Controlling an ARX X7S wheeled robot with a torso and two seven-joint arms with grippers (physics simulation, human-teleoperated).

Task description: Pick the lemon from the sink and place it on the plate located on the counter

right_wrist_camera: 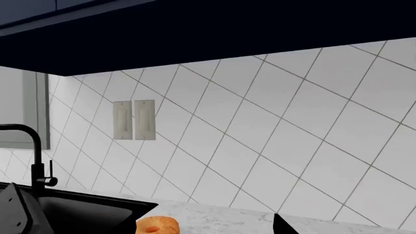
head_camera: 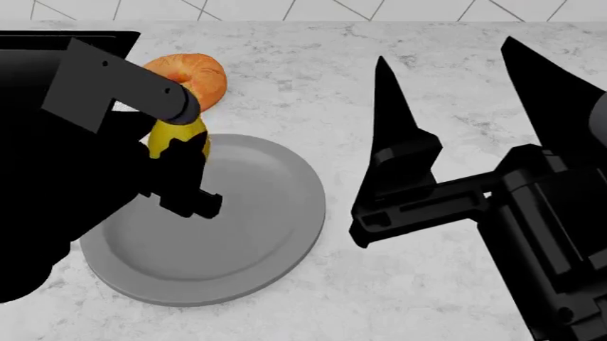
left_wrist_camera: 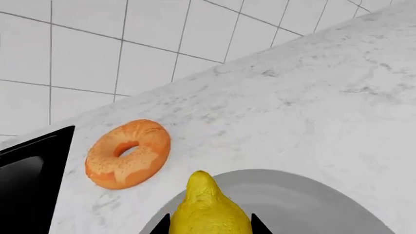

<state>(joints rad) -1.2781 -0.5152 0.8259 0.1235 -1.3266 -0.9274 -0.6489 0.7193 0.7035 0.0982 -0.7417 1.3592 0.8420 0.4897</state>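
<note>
The left gripper (head_camera: 180,153), pinching the lemon (head_camera: 173,135) over the plate (head_camera: 246,234) at its ten o'clock rim, should probably move centreward, lower, then release gently; the right gripper (head_camera: 455,92) hangs spread.

Both arms are uniformly matte black, with no visible markings or cables, but small screws on the right arm. In the head view, the left arm fills the left side of the frame as a bulky dark mass; a dark grey, flat-faced boxy link with a short cylindrical stub stands out at upper left. The left gripper (head_camera: 180,153) has blocky black fingers with a stepped end. The right gripper (head_camera: 455,92), at the right of the frame, has two long, tapering, blade-like black fingers ending in sharp points, mounted on an angular black body with a cross bar and a rounded housing behind it.
</note>
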